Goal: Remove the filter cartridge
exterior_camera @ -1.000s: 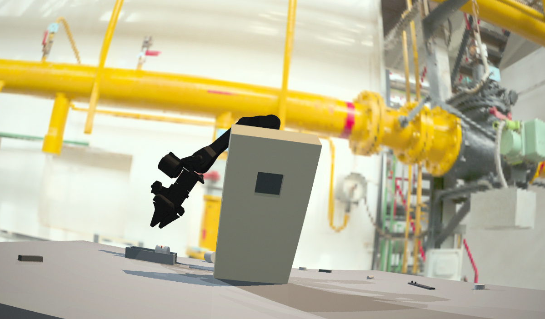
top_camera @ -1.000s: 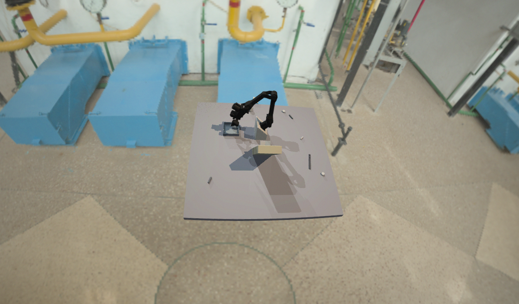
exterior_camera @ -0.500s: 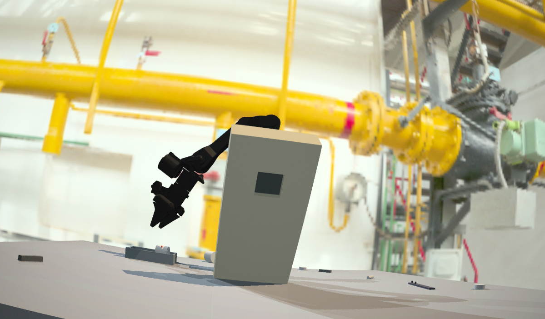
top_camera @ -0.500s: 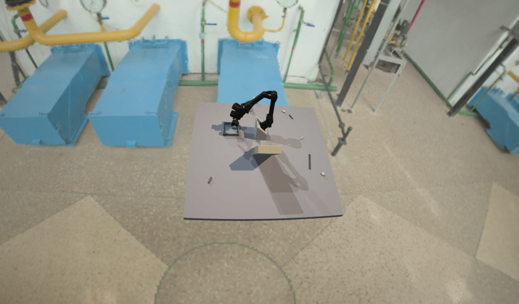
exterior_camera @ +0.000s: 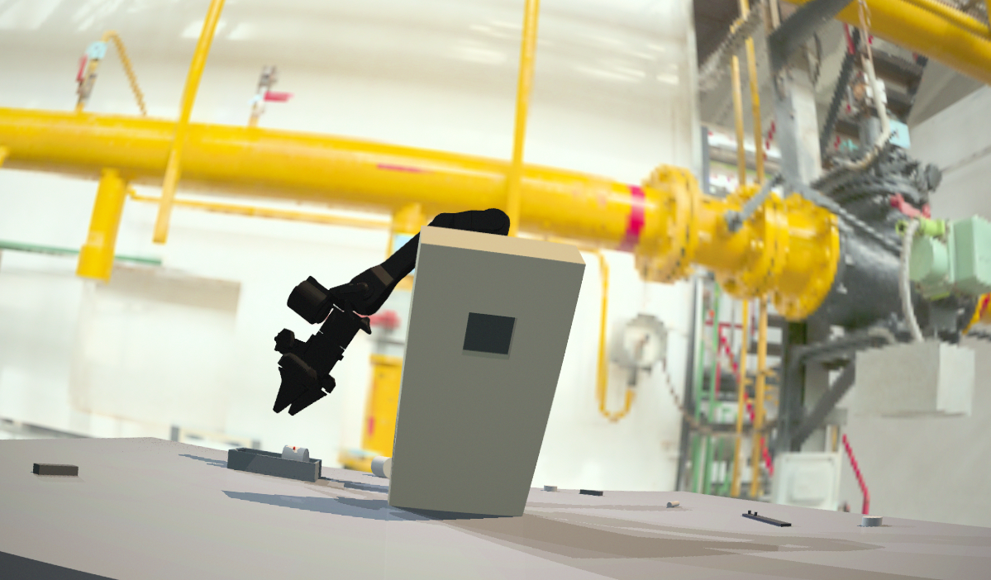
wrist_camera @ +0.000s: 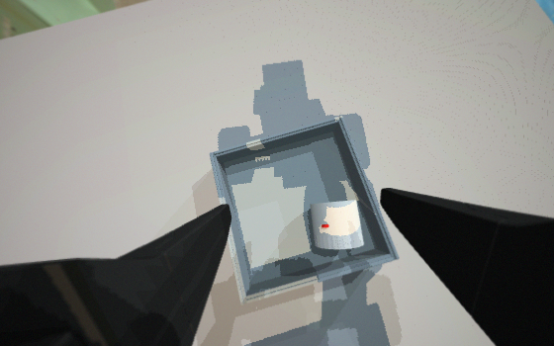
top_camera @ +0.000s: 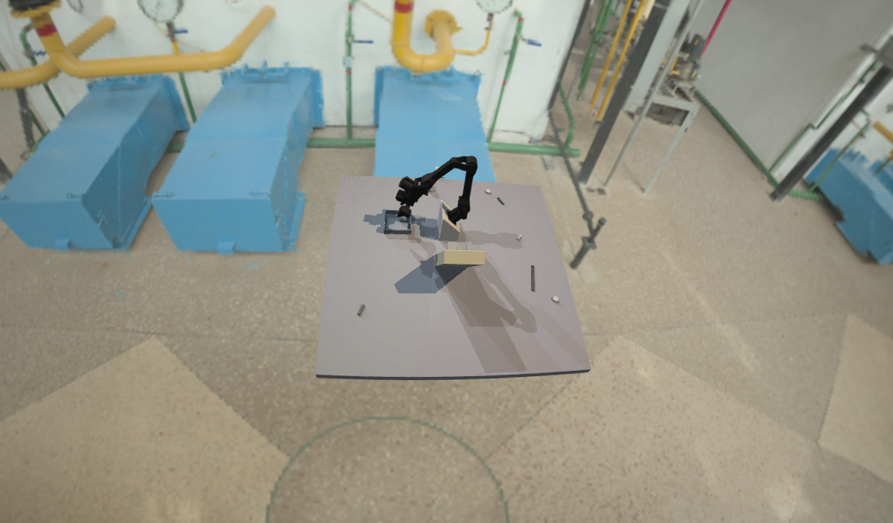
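The white round cartridge [exterior_camera: 295, 453] [wrist_camera: 338, 223] lies in the tray [top_camera: 397, 232] [exterior_camera: 268, 465] [wrist_camera: 266, 213], near one corner. It appears to lie on its side, with a small red mark showing. Its slotted face cannot be made out. My gripper [top_camera: 404, 211] [exterior_camera: 283, 413] [wrist_camera: 304, 203] is open and empty above the tray, clear of the cartridge. In the wrist view its fingertips stand on either side of the tray's outline, with the cartridge nearer the right finger. The service panel's front opening cannot be made out in these views.
A tall box [top_camera: 460, 258] [exterior_camera: 477, 403] with a dark window stands beside the arm. A pale sloping panel [top_camera: 446, 227] stands between the arm's base and the tray. Small bars [top_camera: 360, 310] [top_camera: 532, 277] and a white disc [top_camera: 555, 299] [exterior_camera: 871, 520] lie on the table.
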Controlling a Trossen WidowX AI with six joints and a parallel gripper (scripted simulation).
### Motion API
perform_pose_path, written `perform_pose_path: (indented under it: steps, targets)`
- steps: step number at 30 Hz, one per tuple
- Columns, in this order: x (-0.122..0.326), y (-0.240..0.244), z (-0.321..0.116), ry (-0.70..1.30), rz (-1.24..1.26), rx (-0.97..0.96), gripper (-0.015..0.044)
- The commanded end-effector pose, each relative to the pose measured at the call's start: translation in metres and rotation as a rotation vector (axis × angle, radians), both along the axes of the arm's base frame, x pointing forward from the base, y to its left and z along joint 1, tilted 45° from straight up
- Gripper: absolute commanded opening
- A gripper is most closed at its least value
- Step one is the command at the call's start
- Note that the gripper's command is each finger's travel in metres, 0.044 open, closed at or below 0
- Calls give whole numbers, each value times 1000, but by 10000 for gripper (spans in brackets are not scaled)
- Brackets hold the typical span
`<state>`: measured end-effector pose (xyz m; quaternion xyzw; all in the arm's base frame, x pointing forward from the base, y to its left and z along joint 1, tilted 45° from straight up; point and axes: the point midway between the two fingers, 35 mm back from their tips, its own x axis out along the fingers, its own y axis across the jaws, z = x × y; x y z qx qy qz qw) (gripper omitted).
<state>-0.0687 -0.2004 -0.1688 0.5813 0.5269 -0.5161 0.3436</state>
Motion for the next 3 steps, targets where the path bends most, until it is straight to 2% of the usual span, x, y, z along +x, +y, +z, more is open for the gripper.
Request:
perform_pose_path:
  steps: [1,3]
  targets:
    - [0,0,0,0,1,0,440]
    - [0,0,0,0,1,0,440]
